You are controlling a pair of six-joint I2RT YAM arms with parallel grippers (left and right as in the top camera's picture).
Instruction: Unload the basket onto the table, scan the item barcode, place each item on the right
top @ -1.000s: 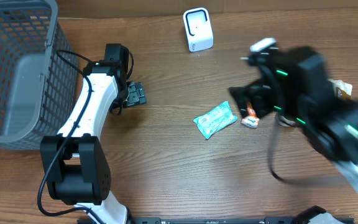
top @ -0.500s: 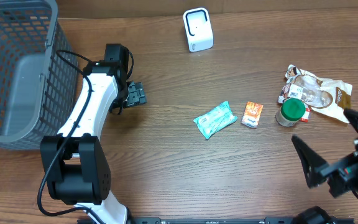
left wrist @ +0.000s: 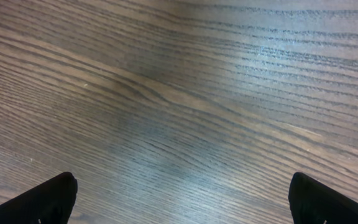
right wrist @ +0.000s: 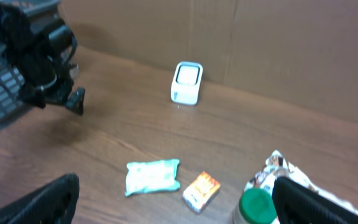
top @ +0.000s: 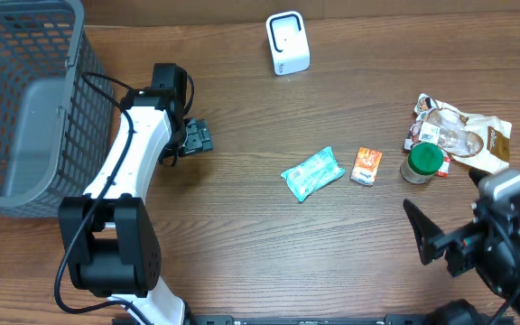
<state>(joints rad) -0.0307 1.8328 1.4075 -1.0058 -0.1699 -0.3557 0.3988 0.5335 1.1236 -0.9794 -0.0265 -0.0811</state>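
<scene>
Right tool (top: 433, 242), spread empty, has pulled back from the orange packet (top: 366, 166); left tool (top: 197, 137) unmoved, released.

the overhead camera looks straight down on the table (top: 242, 226). the left wrist camera points down, near bare wood. the right wrist camera looks obliquely across from farther back, sharing the white scanner (top: 287, 42), teal packet (top: 313, 172) and orange box (top: 366, 165) with overhead.

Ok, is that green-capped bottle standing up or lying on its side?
Upright. Overhead, the green-capped bottle shows its round cap face-on; the right wrist view has the cap on top.
</scene>
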